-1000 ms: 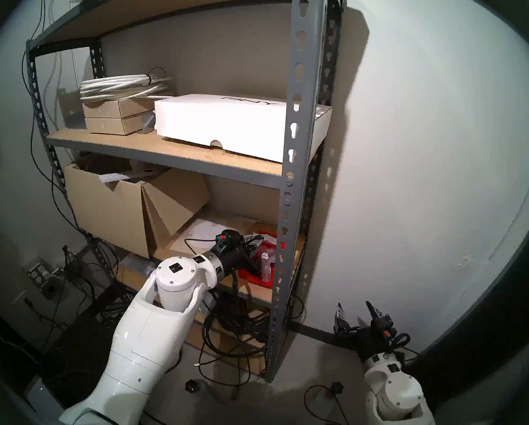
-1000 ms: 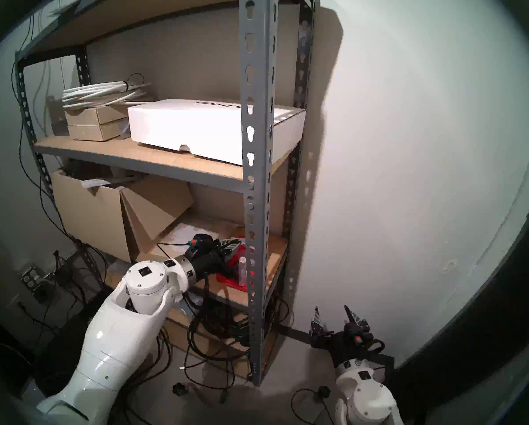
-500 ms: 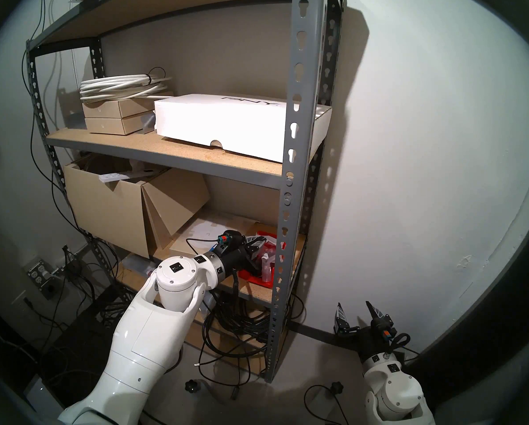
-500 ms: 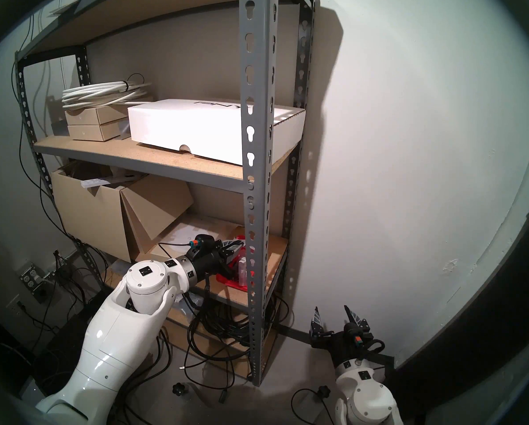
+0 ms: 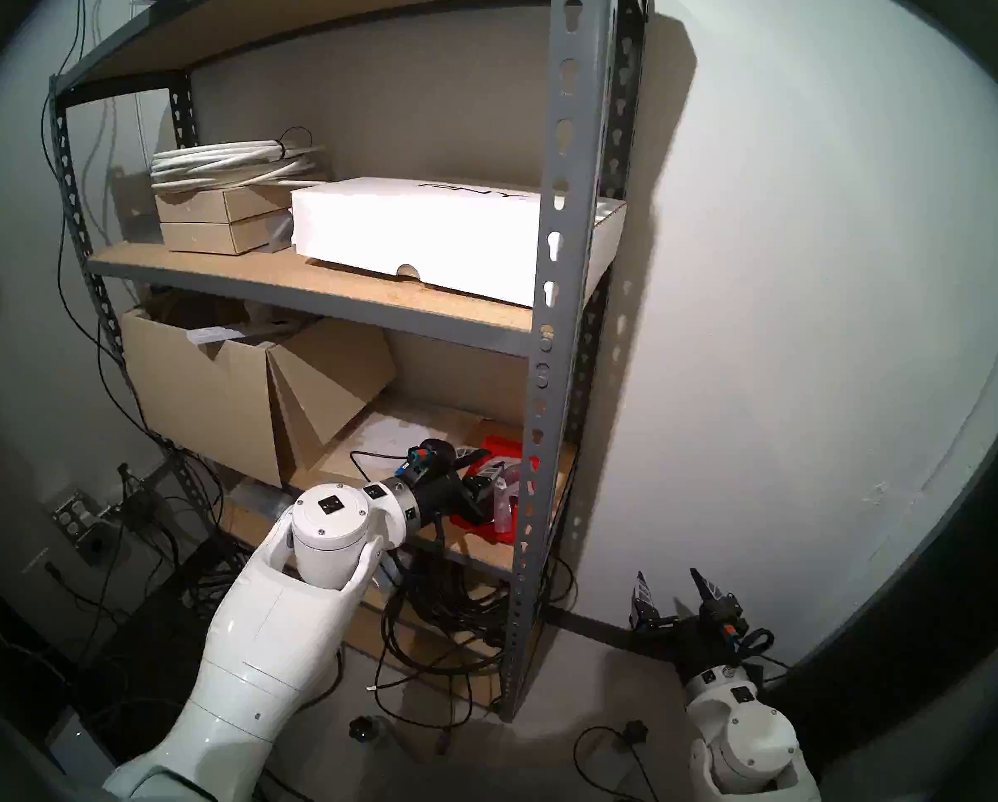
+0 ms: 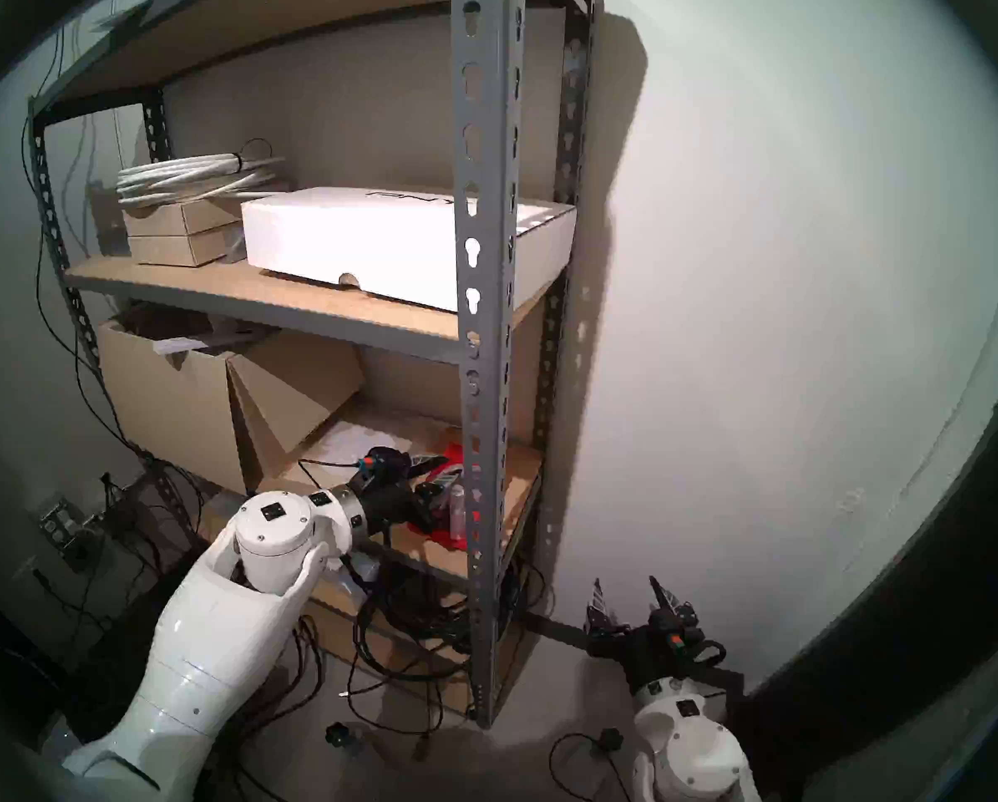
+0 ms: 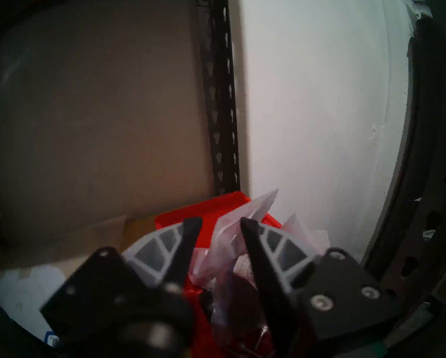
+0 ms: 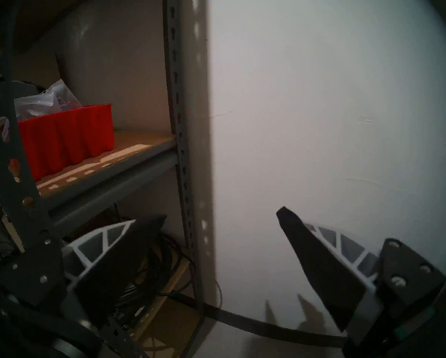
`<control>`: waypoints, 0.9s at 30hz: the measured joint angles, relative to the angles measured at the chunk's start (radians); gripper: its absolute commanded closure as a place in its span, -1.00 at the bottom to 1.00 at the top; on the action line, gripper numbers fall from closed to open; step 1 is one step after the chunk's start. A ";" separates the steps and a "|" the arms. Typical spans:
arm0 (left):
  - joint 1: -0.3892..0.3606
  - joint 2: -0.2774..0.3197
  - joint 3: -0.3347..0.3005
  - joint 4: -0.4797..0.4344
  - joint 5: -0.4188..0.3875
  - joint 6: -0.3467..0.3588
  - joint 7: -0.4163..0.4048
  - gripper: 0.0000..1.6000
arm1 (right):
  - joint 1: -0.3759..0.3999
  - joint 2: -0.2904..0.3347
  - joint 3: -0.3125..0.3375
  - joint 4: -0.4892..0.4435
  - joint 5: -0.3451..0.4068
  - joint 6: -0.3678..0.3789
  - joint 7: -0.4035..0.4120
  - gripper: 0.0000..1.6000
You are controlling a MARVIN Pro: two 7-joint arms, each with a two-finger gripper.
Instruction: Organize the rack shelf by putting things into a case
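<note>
The red case [image 5: 501,443] sits at the right end of the rack shelf's lower board [image 5: 485,547], beside the front upright [image 5: 566,205]. Crinkly clear bags [image 8: 48,101] stick up out of the case [image 8: 66,138]. My left gripper [image 7: 220,221] hangs over the case [image 7: 203,212] with its fingers apart. One clear bag [image 7: 242,215] stands between them and leans on the right finger. In the head views the left gripper [image 5: 494,462] [image 6: 444,471] reaches in from the shelf front. My right gripper [image 5: 667,576] [image 8: 222,214] is open and empty, low by the wall.
A white PNY box [image 5: 415,233], two small tan boxes [image 5: 213,222] and a white cable coil [image 5: 230,158] fill the shelf above. A large open cardboard box [image 5: 207,396] stands left of the case. Black cables [image 5: 444,610] lie under the shelf.
The left gripper's fingers have spread apart over the case and let go of the bag. Its wrist has drawn back slightly. The right arm has not moved.
</note>
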 measured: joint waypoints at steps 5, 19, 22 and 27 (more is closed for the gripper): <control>-0.003 -0.001 -0.005 0.000 0.003 -0.002 0.002 -0.58 | 0.000 0.000 0.000 0.000 0.000 0.000 0.000 -1.00; 0.055 -0.015 -0.063 -0.108 -0.019 0.069 0.071 -0.50 | 0.000 0.000 0.000 0.000 0.000 0.000 0.000 -1.00; 0.084 -0.018 -0.073 -0.141 -0.023 0.095 0.090 -0.52 | 0.000 0.000 0.000 0.000 0.000 0.000 0.000 -1.00; 0.132 -0.024 -0.080 -0.184 -0.026 0.121 0.116 -0.51 | 0.000 0.000 0.000 0.000 0.000 0.000 0.000 -1.00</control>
